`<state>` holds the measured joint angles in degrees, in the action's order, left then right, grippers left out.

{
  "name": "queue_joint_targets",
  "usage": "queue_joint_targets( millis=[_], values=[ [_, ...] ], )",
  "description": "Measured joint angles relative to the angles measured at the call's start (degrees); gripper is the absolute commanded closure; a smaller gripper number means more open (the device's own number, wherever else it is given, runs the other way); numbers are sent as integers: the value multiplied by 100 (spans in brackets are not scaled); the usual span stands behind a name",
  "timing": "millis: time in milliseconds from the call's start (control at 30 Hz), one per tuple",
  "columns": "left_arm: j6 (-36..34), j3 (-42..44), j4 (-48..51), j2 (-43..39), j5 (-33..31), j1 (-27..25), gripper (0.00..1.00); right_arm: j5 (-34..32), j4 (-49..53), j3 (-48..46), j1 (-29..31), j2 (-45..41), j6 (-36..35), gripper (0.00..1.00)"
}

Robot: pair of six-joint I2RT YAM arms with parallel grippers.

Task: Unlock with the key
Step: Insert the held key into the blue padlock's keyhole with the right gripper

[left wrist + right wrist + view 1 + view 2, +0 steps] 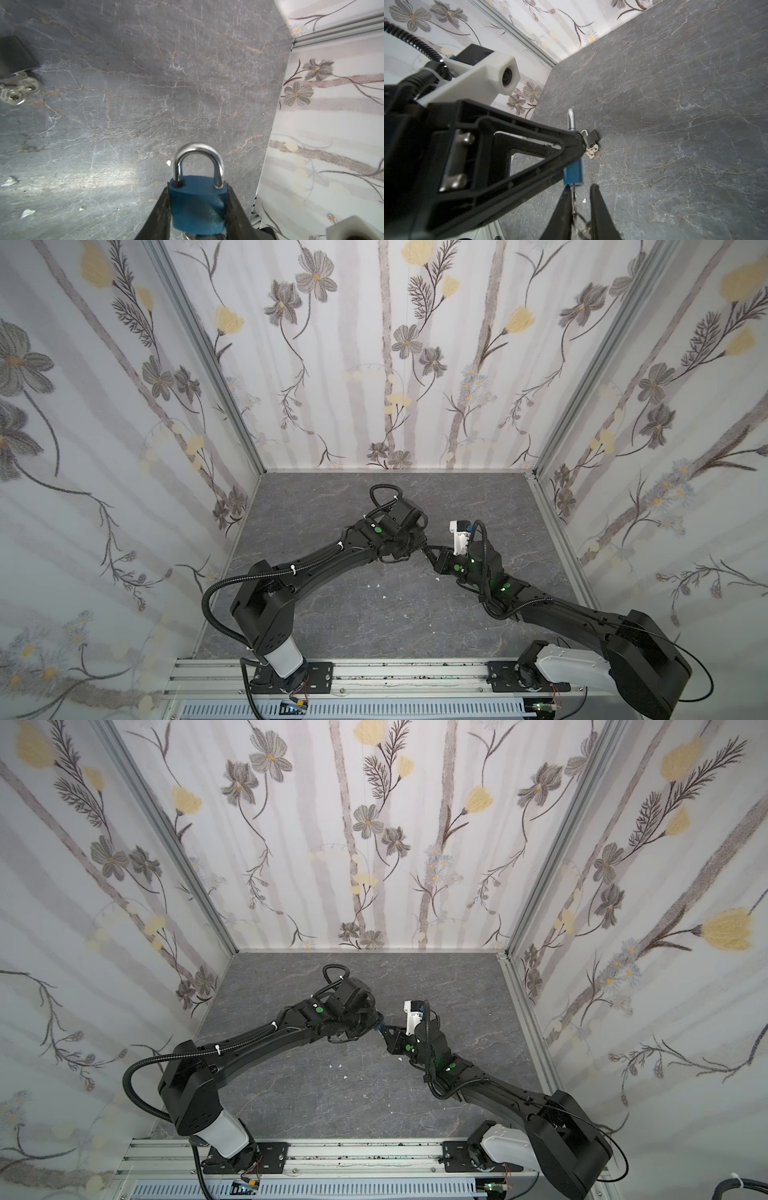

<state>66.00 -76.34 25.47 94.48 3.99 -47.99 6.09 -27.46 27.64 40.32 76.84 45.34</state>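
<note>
Clamped between jaws of left gripper (197,187): blue padlock (197,209), shackle seated. Jaws of right gripper (581,187) are parted narrowly; key (573,197), inserted in padlock's underside, is seen between them. Beyond, black padlock (592,136) is seen on table (675,124).

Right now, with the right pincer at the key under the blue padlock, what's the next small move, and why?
Probably close the right pincer on the key and turn it. Its jaws stand apart with the key between them, the left pincer clamps the blue padlock, and the shackle looks seated.
</note>
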Motion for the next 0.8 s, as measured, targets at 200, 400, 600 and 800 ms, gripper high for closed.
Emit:
queue_joint_targets(
  millis=[200,400,600,800],
  values=[
    [-24,87,166,-11,85,15,90,0,-116,-472,28,-420,61,72],
    [-26,138,175,-20,162,15,90,85,-216,-579,98,-487,129,70],
    [-26,157,173,-48,177,15,90,168,-490,-577,162,-221,221,80],
    [-24,157,175,-59,184,15,90,304,-748,-566,210,-20,352,82]
  ],
)
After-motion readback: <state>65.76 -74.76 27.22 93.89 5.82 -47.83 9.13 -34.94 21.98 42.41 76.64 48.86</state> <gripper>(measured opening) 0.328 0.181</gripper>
